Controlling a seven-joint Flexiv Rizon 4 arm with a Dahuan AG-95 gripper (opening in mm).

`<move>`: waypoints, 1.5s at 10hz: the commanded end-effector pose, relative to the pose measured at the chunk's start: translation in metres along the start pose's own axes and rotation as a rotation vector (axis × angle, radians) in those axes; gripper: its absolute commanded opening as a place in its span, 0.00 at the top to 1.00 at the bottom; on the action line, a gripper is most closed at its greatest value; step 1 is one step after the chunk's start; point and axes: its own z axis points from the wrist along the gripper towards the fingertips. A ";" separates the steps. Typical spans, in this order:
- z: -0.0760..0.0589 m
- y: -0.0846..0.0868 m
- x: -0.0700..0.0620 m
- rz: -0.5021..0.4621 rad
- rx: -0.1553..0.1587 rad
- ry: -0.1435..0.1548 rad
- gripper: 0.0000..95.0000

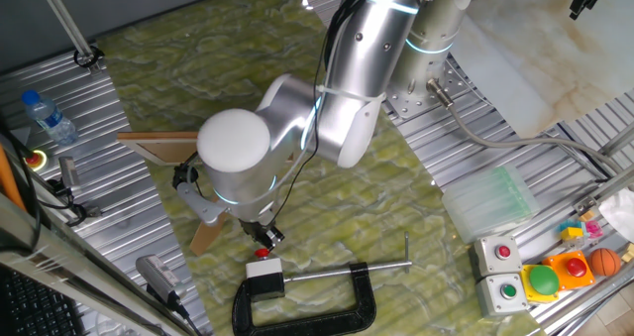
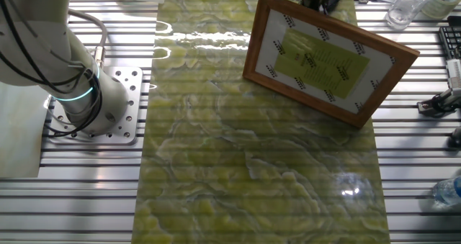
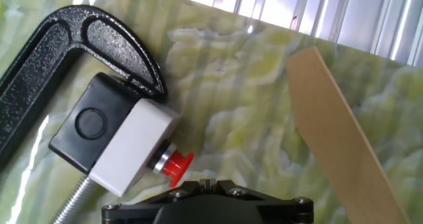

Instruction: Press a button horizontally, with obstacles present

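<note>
The button [image 3: 177,164] is a small red cap on a white box [image 3: 132,151] with a black base. It lies on its side, held in the black C-clamp [image 3: 79,32]. In the hand view my gripper [image 3: 206,182] shows only as black finger ends at the bottom edge, pressed together, just right of the red cap. In one fixed view the gripper [image 1: 264,236] sits right at the button [image 1: 263,252]. The brown wooden strip [image 3: 337,138] lies to the right; the wooden board [image 1: 158,143] and strip [image 1: 205,237] lie left of the arm.
The C-clamp [image 1: 307,298] lies on the green mat near the front edge. Grey-housed red and green buttons [image 1: 500,272] and a green dome button [image 1: 543,280] stand at the right. A water bottle [image 1: 50,118] stands at the left. A framed sheet [image 2: 328,57] leans in the other fixed view.
</note>
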 end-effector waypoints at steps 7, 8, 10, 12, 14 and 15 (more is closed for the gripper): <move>0.006 0.005 -0.004 -0.003 -0.003 -0.001 1.00; 0.006 0.006 -0.004 -0.002 -0.003 -0.001 1.00; 0.005 0.008 -0.006 -0.001 -0.002 -0.001 1.00; 0.006 0.008 -0.006 -0.002 0.000 -0.001 1.00; 0.006 0.008 -0.006 -0.001 -0.001 -0.003 1.00; 0.006 0.008 -0.007 0.000 -0.001 -0.004 1.00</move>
